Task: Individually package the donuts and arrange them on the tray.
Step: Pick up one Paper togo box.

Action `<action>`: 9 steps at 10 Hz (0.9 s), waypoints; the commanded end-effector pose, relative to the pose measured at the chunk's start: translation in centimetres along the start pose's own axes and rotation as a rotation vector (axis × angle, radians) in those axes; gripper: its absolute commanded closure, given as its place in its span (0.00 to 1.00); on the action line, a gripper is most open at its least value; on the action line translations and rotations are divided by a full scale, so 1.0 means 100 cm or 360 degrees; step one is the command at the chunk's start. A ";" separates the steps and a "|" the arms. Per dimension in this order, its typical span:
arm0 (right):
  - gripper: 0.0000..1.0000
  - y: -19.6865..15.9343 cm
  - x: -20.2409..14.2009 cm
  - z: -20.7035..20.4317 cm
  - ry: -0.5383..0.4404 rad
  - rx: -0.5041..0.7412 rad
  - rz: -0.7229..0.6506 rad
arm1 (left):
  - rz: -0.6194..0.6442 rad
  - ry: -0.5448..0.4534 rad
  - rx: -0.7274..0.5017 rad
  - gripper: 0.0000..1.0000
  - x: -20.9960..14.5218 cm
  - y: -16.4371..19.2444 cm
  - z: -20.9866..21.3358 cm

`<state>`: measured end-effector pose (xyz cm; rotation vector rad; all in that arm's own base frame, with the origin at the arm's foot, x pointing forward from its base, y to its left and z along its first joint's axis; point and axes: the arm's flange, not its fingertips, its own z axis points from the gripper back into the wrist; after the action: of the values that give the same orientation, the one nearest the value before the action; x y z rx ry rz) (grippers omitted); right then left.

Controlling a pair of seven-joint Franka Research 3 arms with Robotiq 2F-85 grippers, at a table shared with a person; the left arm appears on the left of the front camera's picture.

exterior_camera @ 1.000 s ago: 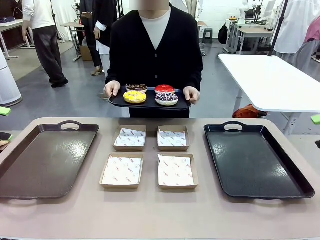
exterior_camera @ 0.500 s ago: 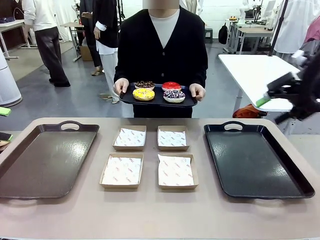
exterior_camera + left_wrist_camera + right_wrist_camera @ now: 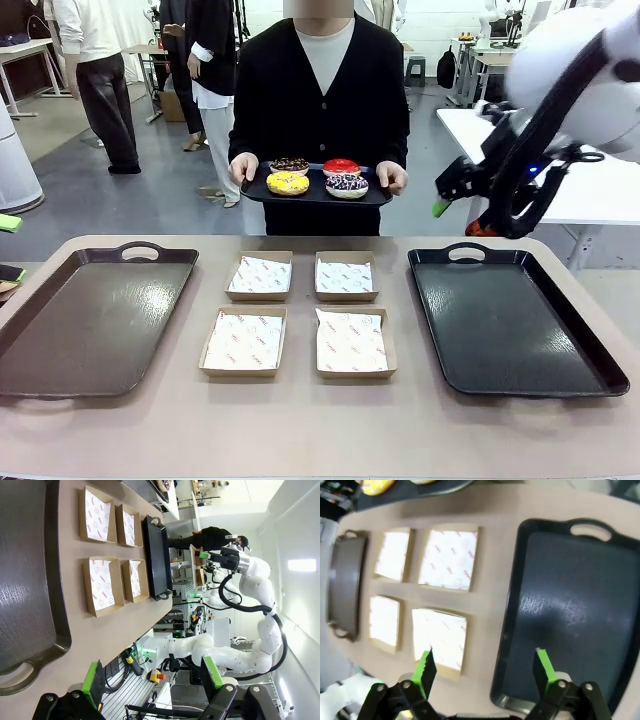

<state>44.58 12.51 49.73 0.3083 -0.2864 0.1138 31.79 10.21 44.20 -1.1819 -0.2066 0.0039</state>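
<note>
We are holding our left fingers and right fingers spread and empty, judging the donuts light, soft and sticky-glazed, best pinched gently across the outer rim.

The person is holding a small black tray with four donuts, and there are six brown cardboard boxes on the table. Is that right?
No: there are four shallow brown cardboard boxes lined with white printed paper, not six. The front view shows them in two rows of two. The person does hold a small black tray with four ring donuts.
</note>
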 end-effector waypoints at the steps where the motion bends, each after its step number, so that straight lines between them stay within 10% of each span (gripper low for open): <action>1: 0.00 0.022 0.013 -0.013 0.0090 -0.0198 -0.0037 | -0.0008 -0.0013 -0.0023 0.00 -0.001 0.000 0.001; 9: 0.00 0.024 0.007 -0.026 0.0084 -0.0230 -0.0017 | -0.0008 -0.0013 -0.0023 0.00 -0.001 0.000 0.001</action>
<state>45.63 15.82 48.46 0.1709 -0.2291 0.0768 31.79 10.21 44.19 -1.1819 -0.2065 0.0039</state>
